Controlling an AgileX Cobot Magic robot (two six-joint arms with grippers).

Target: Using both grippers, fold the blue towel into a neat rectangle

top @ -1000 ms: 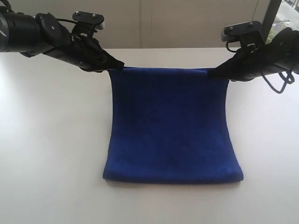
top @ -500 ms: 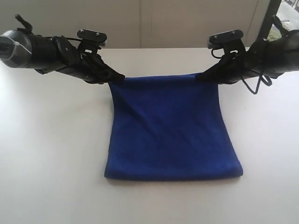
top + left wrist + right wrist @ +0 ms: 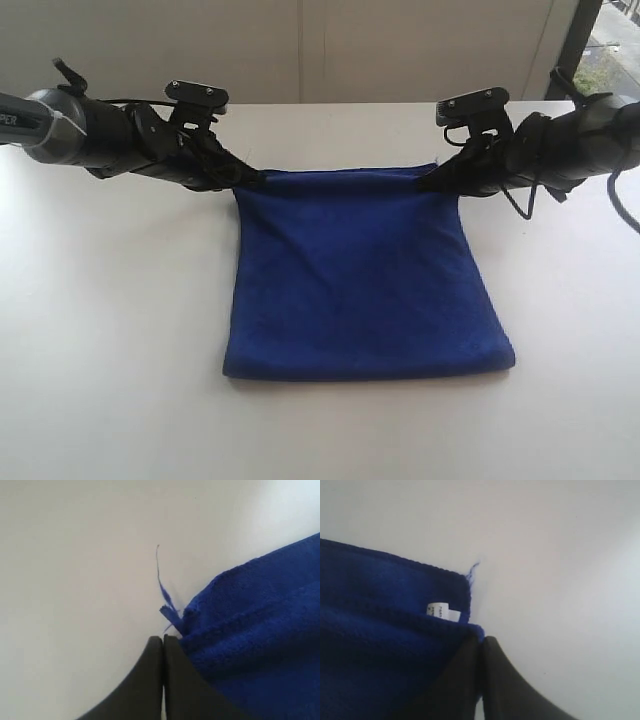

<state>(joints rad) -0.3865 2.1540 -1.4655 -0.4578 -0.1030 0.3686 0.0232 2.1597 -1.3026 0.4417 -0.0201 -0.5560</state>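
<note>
My left claw (image 3: 257, 181) is pinched shut on the far left corner of the blue towel (image 3: 360, 290), and it has come down lower than a moment ago. The towel lies in the middle of the white table (image 3: 100, 350), and its far edge no longer hangs high in the air but sits almost flat. My right claw (image 3: 423, 184) is pinched shut on the far right corner by the little white label (image 3: 443, 612) and has come down too, so I think this fold is nearly laid.
</note>
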